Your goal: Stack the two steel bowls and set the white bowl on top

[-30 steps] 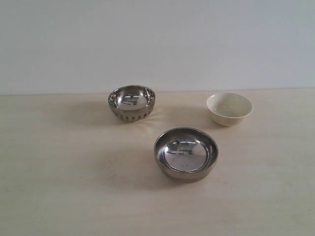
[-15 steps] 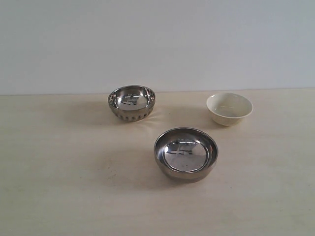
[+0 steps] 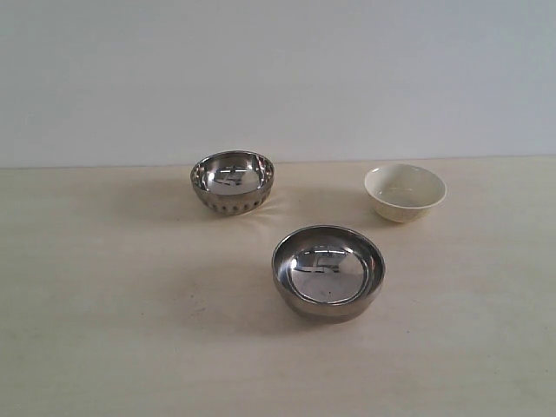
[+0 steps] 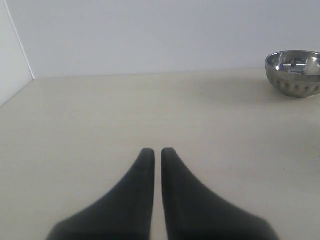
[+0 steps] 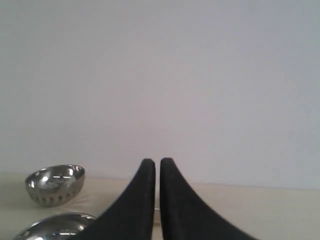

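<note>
Steel bowls (image 3: 232, 182) (image 3: 328, 274), two; white bowl (image 3: 405, 191), one.

A robotics test setup of a lab-like kind is indicated, not a home kitchen. A pale wood-grain counter (image 3: 104, 347) is backed by a plain white wall (image 3: 278, 78) and closed at one end by a white side panel (image 4: 12, 60). A ribbed steel bowl (image 3: 232, 181), a smooth steel bowl (image 3: 328, 272) and a white bowl (image 3: 405, 191) are set out apart. The black left end effector (image 4: 157, 150) and right end effector (image 5: 157, 161) are seen in the wrist views.

Ribbed steel bowl (image 4: 294, 75) — partly off-frame
</note>
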Controlling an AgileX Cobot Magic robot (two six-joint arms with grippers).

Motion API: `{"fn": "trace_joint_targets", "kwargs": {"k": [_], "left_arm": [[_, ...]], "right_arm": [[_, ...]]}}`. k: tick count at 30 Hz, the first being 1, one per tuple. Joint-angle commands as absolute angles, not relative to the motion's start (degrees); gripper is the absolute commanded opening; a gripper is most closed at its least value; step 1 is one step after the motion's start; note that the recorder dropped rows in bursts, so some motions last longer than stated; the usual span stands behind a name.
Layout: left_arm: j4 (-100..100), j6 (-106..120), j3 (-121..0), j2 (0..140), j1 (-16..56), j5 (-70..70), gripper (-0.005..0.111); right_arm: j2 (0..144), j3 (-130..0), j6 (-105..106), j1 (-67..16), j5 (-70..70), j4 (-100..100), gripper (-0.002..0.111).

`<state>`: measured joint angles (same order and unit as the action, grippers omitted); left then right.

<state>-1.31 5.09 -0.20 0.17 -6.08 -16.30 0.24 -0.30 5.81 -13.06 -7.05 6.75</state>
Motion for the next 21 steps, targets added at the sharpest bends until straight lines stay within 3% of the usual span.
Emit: {"fn": "trace_joint_targets", "kwargs": {"k": [1, 11, 21], "left_arm": [[-1.47, 4.44, 0.0, 0.0, -6.11, -16.32, 0.004], [-1.47, 4.44, 0.0, 0.0, -4.43, -16.32, 0.004], [-1.47, 4.44, 0.0, 0.0, -4.43, -16.32, 0.004]], "right_arm": [[0.0, 0.0, 7.85, -9.6, -4.61, 6.25, 0.001], [0.0, 0.0, 7.18, -3.33, 5.66, 6.25, 0.001], [0.0, 0.0, 6.43, -3.33, 11.21, 3.77, 0.001]]}}
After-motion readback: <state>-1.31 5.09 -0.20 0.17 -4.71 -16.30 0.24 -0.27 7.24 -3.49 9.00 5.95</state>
